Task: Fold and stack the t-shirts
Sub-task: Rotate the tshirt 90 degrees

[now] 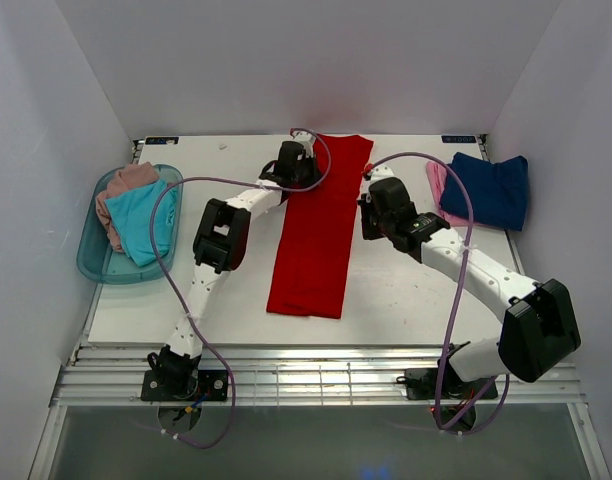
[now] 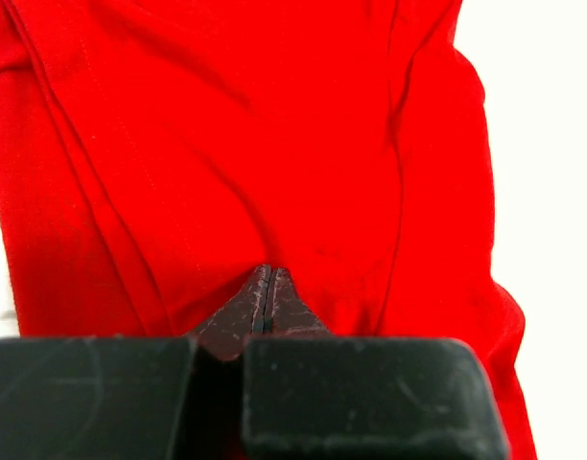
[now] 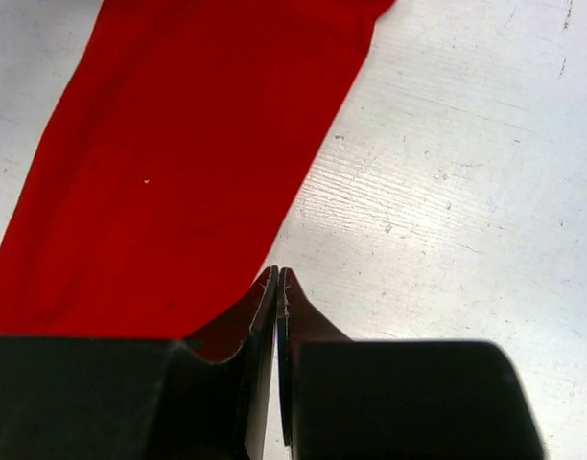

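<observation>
A red t-shirt [image 1: 316, 240], folded into one long narrow strip, lies in the middle of the white surface [image 1: 406, 290]. It runs from the far edge towards the near edge, its near end a little to the left of its far end.

The left pincer [image 1: 298, 168] is over the far part of the strip, on its left side. In the left wrist view its jaws are pressed together at the tips [image 2: 267, 287], and the red cloth [image 2: 226, 144] creases and puckers in towards them, so the pincer looks clamped on a small pinch of the shirt.

The right pincer [image 1: 369, 190] is above the strip's right edge, also in its far part. In the right wrist view its jaws are together with only a hairline between them [image 3: 277, 280]. The tips hover well above the table, in line with where the flat red cloth [image 3: 178, 163] meets the bare, scratched surface. No cloth is caught between them.

At the far right corner a folded navy t-shirt [image 1: 491, 190] lies on top of a light pink t-shirt [image 1: 438, 185], which shows along the navy one's left side.

At the left edge stands a translucent teal tub [image 1: 91, 255]. It holds a crumpled turquoise t-shirt [image 1: 146, 220] and, touching it on the far side, a dusty pink-beige t-shirt [image 1: 126, 185].
</observation>
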`<state>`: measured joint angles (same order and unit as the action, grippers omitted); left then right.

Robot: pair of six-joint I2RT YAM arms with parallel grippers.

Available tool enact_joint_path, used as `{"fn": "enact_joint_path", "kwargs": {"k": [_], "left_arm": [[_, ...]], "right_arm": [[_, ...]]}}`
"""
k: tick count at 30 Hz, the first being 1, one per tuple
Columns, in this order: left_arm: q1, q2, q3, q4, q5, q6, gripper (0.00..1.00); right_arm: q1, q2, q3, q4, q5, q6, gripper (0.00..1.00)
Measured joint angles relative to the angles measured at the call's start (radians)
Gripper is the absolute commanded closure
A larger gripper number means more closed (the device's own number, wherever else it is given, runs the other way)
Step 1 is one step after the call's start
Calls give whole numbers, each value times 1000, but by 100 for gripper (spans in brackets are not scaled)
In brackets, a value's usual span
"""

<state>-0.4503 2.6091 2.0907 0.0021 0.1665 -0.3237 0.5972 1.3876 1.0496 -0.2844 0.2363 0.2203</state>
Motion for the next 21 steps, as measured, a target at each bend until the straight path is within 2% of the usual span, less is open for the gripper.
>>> {"fn": "enact_joint_path", "kwargs": {"k": [13, 15, 17, 18, 21], "left_arm": [[31, -4, -16, 23, -89, -37, 100], [31, -10, -33, 45, -87, -36, 100], [32, -16, -45, 56, -85, -35, 99], [32, -21, -49, 56, -85, -35, 93], [34, -59, -87, 35, -88, -27, 58]], "right_arm": [[1, 12, -23, -18, 5, 29, 92], [1, 14, -26, -19, 5, 31, 90], [2, 17, -26, -19, 5, 34, 84], [2, 18, -26, -19, 4, 34, 81], [8, 20, -26, -21, -5, 35, 73]]}}
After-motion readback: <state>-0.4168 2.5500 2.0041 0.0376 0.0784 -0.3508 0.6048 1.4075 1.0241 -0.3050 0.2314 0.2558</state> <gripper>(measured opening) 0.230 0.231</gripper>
